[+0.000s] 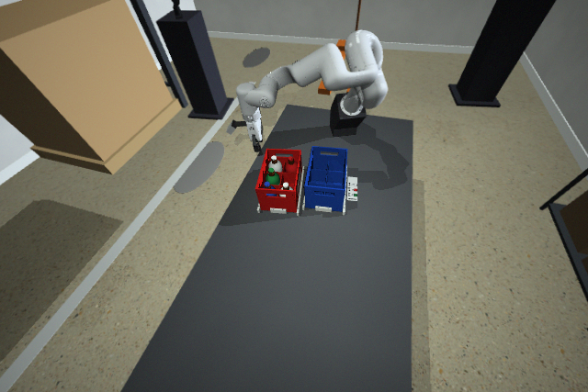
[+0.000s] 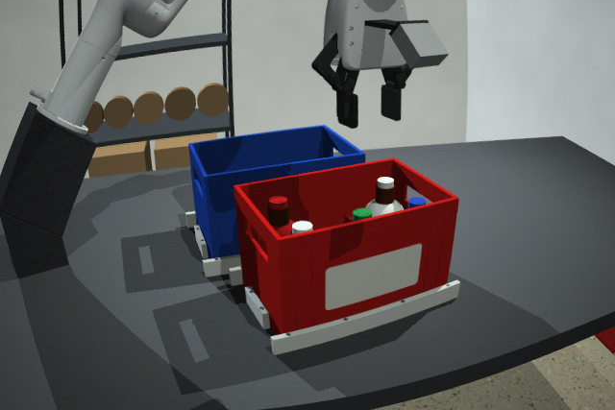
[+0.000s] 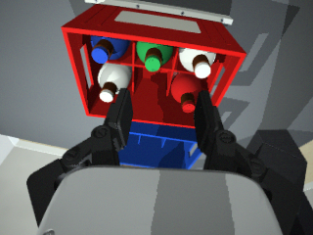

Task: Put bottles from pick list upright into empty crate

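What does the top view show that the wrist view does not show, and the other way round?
Only the top view shows the pick list beside the blue crate, and the whole arm.

Only the wrist view shows each cell of the red crate: blue, green and white caps in one row, two brown-necked bottles in the other, the middle cell empty.

Both show the two crates and the open tool, holding nothing.

My pincer (image 2: 369, 104) has matt black fingers (image 2: 347, 108) under a smooth grey shell. The red crate (image 2: 347, 247) and blue crate (image 2: 278, 147) look like smooth hard plastic, and the table (image 2: 521, 197) is dark and matt. The floor (image 1: 474, 236) looks rough and speckled.
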Robot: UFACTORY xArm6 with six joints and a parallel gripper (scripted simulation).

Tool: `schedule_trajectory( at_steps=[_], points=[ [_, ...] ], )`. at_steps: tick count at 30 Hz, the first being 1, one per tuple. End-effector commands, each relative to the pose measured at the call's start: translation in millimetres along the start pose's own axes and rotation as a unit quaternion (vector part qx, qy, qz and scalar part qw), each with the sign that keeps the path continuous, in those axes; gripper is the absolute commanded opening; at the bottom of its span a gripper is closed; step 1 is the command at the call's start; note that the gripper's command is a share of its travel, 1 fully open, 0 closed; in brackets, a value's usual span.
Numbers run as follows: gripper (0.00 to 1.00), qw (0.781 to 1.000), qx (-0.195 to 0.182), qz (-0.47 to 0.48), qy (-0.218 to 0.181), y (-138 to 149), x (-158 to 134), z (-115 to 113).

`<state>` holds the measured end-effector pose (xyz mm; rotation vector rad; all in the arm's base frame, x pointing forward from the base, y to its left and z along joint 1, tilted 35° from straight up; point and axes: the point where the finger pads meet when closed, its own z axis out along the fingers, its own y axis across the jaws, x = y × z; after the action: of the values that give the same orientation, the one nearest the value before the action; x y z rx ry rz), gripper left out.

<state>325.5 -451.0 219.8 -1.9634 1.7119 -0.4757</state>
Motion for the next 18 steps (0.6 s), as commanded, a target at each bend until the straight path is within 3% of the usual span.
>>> schedule_trajectory(
  at_steps=[1, 11, 13, 18],
  points=[
    [0.65, 0.998, 0.002, -0.070, 0.004, -5.2, -8.1, 16.2],
    [0.65, 0.974, 0.001, -0.227, 0.003, -15.7, -30.6, 59.7],
    [0.65, 0.974, 0.001, -0.227, 0.003, -15.7, -30.6, 59.7],
    [0.65, 0.949, 0.001, -0.314, 0.004, -19.7, -39.1, 76.3]
  ],
)
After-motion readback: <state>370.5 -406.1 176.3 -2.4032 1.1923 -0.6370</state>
